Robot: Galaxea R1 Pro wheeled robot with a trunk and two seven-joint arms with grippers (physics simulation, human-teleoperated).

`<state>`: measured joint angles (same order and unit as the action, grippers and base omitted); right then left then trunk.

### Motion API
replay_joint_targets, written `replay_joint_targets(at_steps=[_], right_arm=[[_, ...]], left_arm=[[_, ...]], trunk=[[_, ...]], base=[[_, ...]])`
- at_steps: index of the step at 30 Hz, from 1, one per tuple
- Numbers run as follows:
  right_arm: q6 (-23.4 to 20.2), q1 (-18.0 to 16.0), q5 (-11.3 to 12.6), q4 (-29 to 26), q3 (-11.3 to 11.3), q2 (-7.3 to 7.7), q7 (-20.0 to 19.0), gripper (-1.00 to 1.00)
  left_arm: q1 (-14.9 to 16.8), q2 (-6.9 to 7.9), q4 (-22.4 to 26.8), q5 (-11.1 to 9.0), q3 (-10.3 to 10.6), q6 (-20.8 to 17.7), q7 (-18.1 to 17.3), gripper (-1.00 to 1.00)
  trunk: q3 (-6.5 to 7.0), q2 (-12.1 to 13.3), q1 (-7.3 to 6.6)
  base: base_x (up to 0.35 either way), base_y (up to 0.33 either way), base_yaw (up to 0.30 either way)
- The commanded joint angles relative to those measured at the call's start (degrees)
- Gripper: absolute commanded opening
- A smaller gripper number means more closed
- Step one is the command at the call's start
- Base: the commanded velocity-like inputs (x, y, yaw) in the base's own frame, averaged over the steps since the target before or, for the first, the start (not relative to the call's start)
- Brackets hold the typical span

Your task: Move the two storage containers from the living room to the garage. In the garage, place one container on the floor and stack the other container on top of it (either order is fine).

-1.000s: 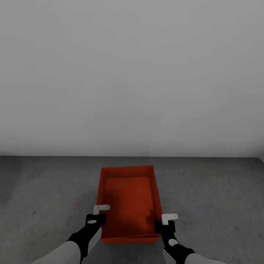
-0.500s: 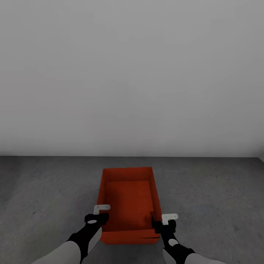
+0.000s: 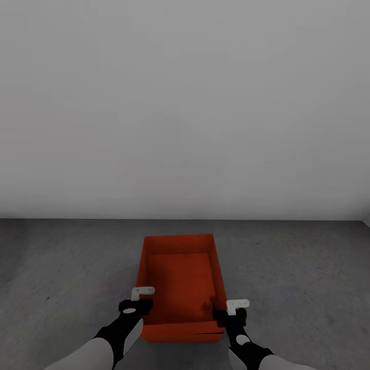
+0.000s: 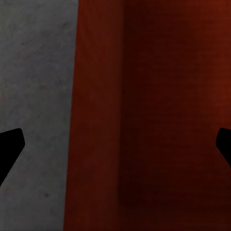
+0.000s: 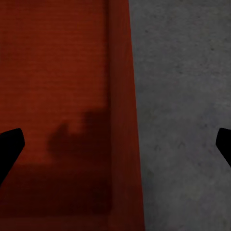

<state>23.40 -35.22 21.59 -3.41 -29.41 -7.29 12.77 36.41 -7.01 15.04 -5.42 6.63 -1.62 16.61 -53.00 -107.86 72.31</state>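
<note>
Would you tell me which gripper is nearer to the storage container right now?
Neither, roughly equal. The left gripper is open astride the left wall of the storage container, near its front corner; the right gripper is open astride the right wall, likewise. The container sits on top of the other container.

Left end effector [image 4: 115, 147] spread wide over a container wall

The two black fingertips [image 4: 9, 147] sit at opposite edges of the picture, far apart: one lies over the mottled grey concrete floor [image 4: 36, 96], the other over the orange-red storage container [image 4: 149, 110]. The container's side wall runs as a straight band between them, with its darker, shaded inside beyond that band.
</note>
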Motion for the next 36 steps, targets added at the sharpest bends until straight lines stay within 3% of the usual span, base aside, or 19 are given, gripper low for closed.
replay_joint_targets(at_steps=[1,10,36], right_arm=[[0.2,0.0,0.5,0.1,-0.5,-0.01,0.2,1.0],[0.2,0.0,0.6,0.1,-0.5,-0.01,0.2,1.0],[0.2,0.0,0.6,0.1,-0.5,-0.09,0.3,1.0]], left_arm=[[0.0,0.01,0.1,-0.6,0.5,-0.2,0.3,1.0],[0.0,-0.02,0.1,-0.6,0.5,-0.1,0.4,1.0],[0.0,-0.02,0.2,-0.6,0.4,-0.1,0.4,1.0]], trunk=[[-0.05,0.0,-0.01],[-0.05,0.0,-0.01],[4.62,10.4,-5.72]], base=[[0.0,0.0,0.0],[0.0,0.0,0.0],[0.0,0.0,0.0]])
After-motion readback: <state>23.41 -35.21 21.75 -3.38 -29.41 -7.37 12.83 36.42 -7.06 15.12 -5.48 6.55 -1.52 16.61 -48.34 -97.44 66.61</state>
